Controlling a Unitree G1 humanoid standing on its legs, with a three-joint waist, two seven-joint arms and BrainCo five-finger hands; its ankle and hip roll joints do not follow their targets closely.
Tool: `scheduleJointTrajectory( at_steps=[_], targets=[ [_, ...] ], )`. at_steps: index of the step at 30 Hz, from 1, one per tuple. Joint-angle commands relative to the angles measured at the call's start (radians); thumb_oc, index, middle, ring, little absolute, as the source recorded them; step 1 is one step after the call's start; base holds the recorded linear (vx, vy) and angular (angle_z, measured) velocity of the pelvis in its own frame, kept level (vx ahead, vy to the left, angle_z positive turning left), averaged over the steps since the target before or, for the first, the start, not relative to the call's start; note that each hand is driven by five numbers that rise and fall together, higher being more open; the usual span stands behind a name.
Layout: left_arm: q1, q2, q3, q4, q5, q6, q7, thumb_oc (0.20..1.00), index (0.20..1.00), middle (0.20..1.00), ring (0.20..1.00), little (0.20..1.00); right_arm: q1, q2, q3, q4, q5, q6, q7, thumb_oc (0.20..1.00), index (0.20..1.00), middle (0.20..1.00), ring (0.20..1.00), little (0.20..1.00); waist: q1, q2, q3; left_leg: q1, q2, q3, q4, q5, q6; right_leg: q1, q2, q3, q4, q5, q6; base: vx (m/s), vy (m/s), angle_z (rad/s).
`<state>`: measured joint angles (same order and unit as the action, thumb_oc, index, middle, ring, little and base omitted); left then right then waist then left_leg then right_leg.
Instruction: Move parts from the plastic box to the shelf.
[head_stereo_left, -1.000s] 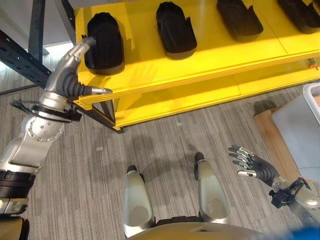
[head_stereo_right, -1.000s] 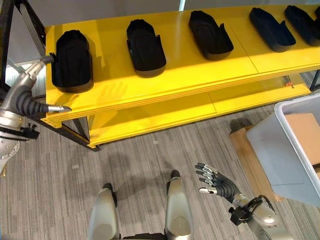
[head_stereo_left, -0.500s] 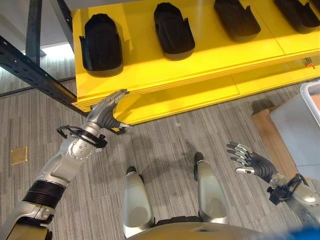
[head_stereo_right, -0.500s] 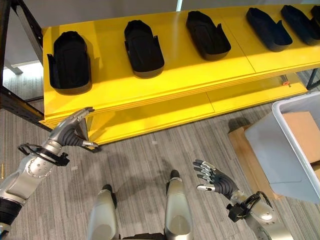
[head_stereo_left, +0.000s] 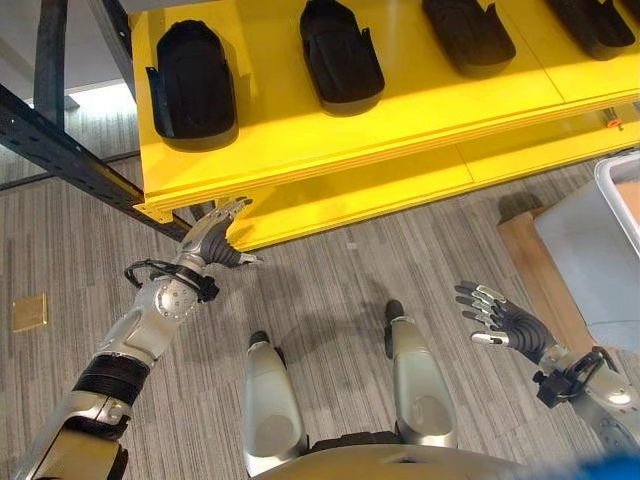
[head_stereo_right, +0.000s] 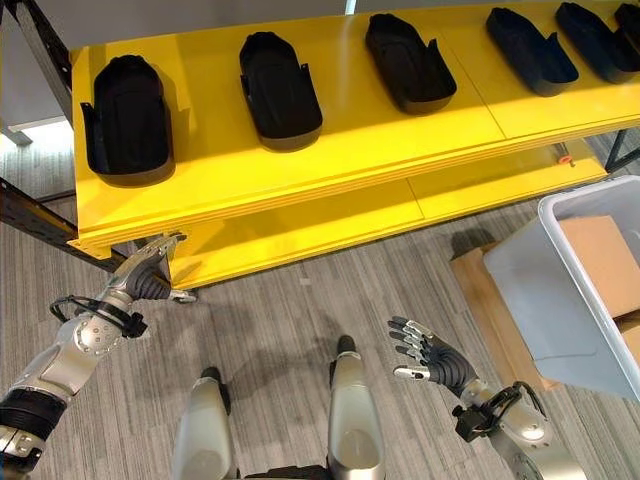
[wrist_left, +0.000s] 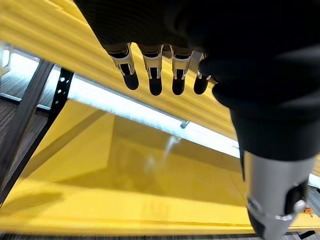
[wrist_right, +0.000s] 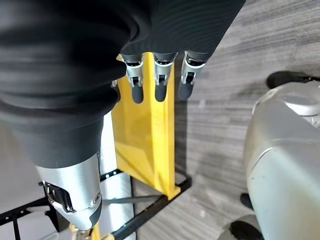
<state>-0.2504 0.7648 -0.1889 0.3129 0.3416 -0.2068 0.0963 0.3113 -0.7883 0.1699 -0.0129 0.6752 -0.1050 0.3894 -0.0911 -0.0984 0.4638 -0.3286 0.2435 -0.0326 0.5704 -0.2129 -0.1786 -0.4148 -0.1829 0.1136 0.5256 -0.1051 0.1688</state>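
Several black moulded parts lie in a row on the top board of the yellow shelf (head_stereo_right: 330, 150); the leftmost part (head_stereo_left: 195, 85) is near the shelf's left end, the second part (head_stereo_left: 340, 55) to its right. The grey plastic box (head_stereo_right: 545, 300) stands at the right on the floor. My left hand (head_stereo_left: 215, 235) hovers open and empty below the shelf's front left corner, its fingers (wrist_left: 152, 75) straight. Low over the floor at the right, my right hand (head_stereo_left: 500, 325) is open and empty, with spread fingers (wrist_right: 160, 75).
A dark metal rack beam (head_stereo_left: 60, 150) runs diagonally past the shelf's left side. The box rests on a wooden board (head_stereo_right: 485, 305) and holds a brown cardboard piece (head_stereo_right: 600, 250). A small brass plate (head_stereo_left: 28, 312) is set in the carpet at the left.
My left hand has moved away from the leftmost part and come down off the shelf top to below its front corner. The right hand has hardly moved. The camera shifted slightly.
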Motion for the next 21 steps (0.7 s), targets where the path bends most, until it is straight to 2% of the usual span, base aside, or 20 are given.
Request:
scheduleJointTrajectory(
  at_steps=[1, 3, 7, 12, 21],
  targets=[
    [0.029, 0.029, 0.023, -0.037, 0.020, -0.030, 0.066, 1.000, 1.000, 1.000, 1.000, 1.000, 0.010, 0.001, -0.005, -0.007, 0.019, -0.046, 0.006, 1.000, 1.000, 1.000, 1.000, 1.000, 0.009, -0.030, -0.075, -0.047, -0.016, -0.016, -0.018, 0.067, 0.040, -0.015, -0.042, 0.025, -0.001, 0.033, -0.018, 0.00, 0.000, 0.00],
    [0.040, 0.098, 0.079, -0.162, 0.045, -0.045, 0.069, 1.000, 1.000, 1.000, 1.000, 1.000, 0.014, 0.001, -0.019, -0.002, 0.010, -0.048, 0.004, 1.000, 1.000, 1.000, 1.000, 1.000, 0.012, -0.024, -0.074, -0.047, -0.015, -0.017, -0.012, 0.063, 0.041, -0.012, -0.042, 0.024, -0.001, 0.031, -0.018, 0.00, 0.000, 0.00],
    [0.054, 0.133, 0.115, -0.218, 0.051, -0.057, 0.072, 1.000, 1.000, 1.000, 1.000, 1.000, 0.013, 0.000, -0.020, -0.003, 0.008, -0.048, 0.006, 1.000, 1.000, 1.000, 1.000, 1.000, 0.014, -0.020, -0.074, -0.049, -0.017, -0.017, -0.011, 0.062, 0.041, -0.015, -0.042, 0.023, 0.004, 0.030, -0.019, 0.01, 0.004, -0.03],
    [0.042, 0.156, 0.126, -0.224, 0.055, -0.056, 0.076, 1.000, 1.000, 1.000, 1.000, 1.000, 0.012, 0.001, -0.015, -0.006, 0.003, -0.045, 0.008, 1.000, 1.000, 1.000, 1.000, 1.000, 0.012, -0.021, -0.076, -0.052, -0.017, -0.019, -0.008, 0.061, 0.042, -0.017, -0.043, 0.024, 0.006, 0.029, -0.021, 0.00, 0.000, 0.00],
    [-0.007, 0.130, 0.080, -0.124, 0.060, -0.034, 0.081, 1.000, 1.000, 1.000, 1.000, 1.000, 0.012, 0.003, -0.009, -0.002, -0.001, -0.038, 0.009, 1.000, 1.000, 1.000, 1.000, 1.000, 0.008, -0.024, -0.075, -0.057, -0.019, -0.016, 0.000, 0.060, 0.044, -0.023, -0.041, 0.026, 0.009, 0.031, -0.020, 0.00, 0.000, 0.00]
  ],
)
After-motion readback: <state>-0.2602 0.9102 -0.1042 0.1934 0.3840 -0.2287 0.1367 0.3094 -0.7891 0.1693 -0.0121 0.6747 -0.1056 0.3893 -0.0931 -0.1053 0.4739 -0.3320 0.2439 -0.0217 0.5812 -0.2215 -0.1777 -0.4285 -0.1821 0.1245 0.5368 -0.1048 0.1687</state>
